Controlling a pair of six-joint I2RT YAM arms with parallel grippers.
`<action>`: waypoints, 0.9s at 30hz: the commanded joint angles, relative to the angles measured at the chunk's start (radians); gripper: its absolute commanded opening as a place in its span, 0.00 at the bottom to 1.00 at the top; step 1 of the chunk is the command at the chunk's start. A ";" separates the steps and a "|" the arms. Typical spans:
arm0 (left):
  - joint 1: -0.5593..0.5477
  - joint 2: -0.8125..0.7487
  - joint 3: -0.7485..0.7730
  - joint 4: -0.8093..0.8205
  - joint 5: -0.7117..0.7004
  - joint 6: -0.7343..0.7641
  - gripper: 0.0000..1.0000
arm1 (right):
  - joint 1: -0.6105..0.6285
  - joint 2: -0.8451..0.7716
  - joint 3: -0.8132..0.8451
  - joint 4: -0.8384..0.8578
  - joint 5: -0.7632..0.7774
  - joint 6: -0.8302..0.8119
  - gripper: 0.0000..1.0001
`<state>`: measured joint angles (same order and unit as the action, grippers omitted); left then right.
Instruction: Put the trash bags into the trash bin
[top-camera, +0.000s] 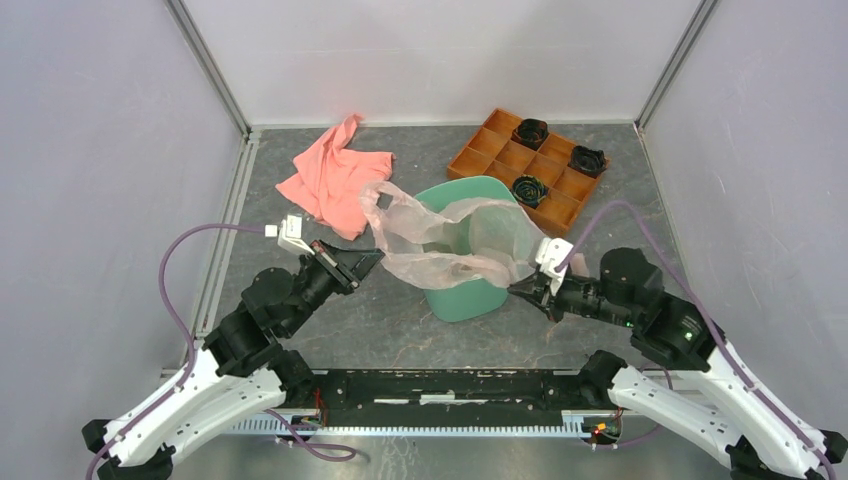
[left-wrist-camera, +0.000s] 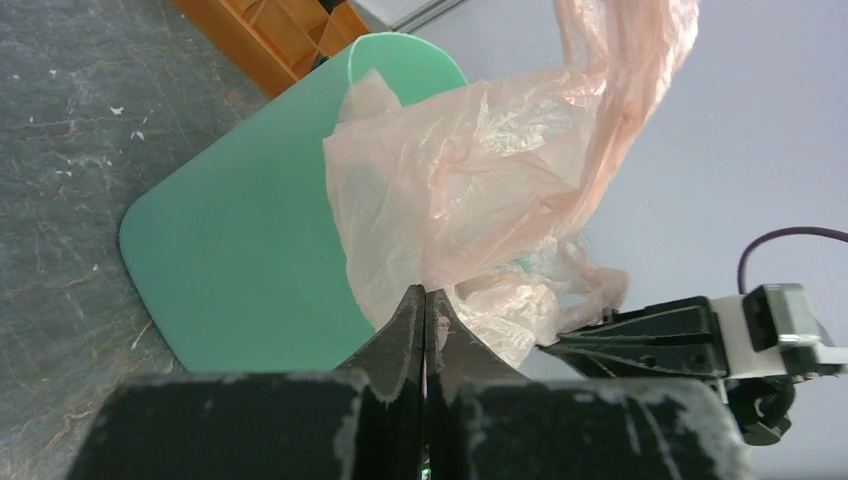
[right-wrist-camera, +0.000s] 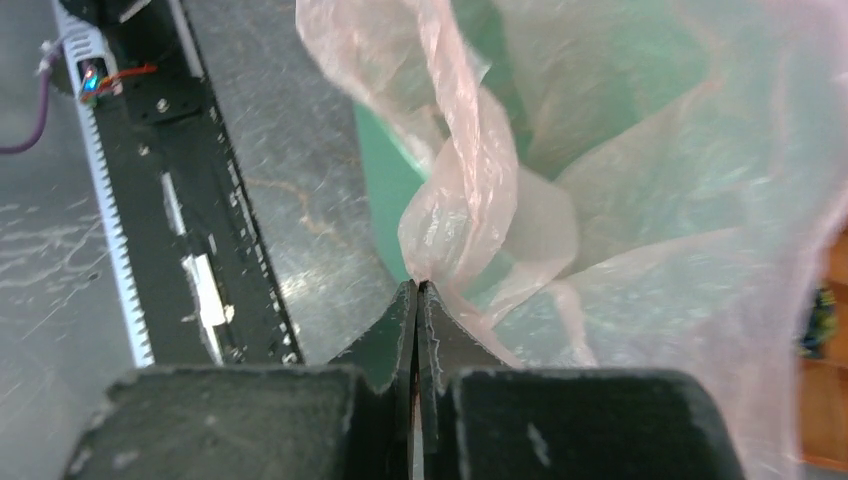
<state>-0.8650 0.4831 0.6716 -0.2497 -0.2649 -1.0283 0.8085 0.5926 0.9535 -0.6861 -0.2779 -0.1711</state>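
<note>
Trash bag (top-camera: 402, 228) stretched over trash bin (top-camera: 465, 300), centre frame — left tool (top-camera: 376, 258) and right tool (top-camera: 516, 290) each pinch an edge, probably to spread its mouth.

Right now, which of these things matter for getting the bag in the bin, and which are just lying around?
For the job: trash bag; trash bin.
Just lying about: salmon cloth; orange tray; black round pieces in the tray.

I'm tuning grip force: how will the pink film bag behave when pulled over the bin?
Probably floppy: the bag sags in crumples between the left end effector and right end effector. Likely very light, since thin pinched edges carry it. It may slip or tear: the film looks thin, with the bin showing through.
</note>
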 joint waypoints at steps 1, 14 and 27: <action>0.004 -0.031 -0.039 -0.026 -0.019 -0.071 0.02 | -0.001 0.006 -0.079 0.023 -0.079 0.083 0.01; 0.004 -0.048 -0.107 -0.073 -0.077 -0.081 0.02 | 0.000 -0.074 -0.184 0.078 0.180 0.170 0.01; 0.004 -0.084 -0.128 -0.118 -0.075 -0.112 0.02 | -0.001 -0.128 -0.255 0.029 0.248 0.243 0.00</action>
<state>-0.8654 0.4000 0.5552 -0.3656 -0.3149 -1.1061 0.8089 0.4797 0.7162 -0.6262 -0.0956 0.0338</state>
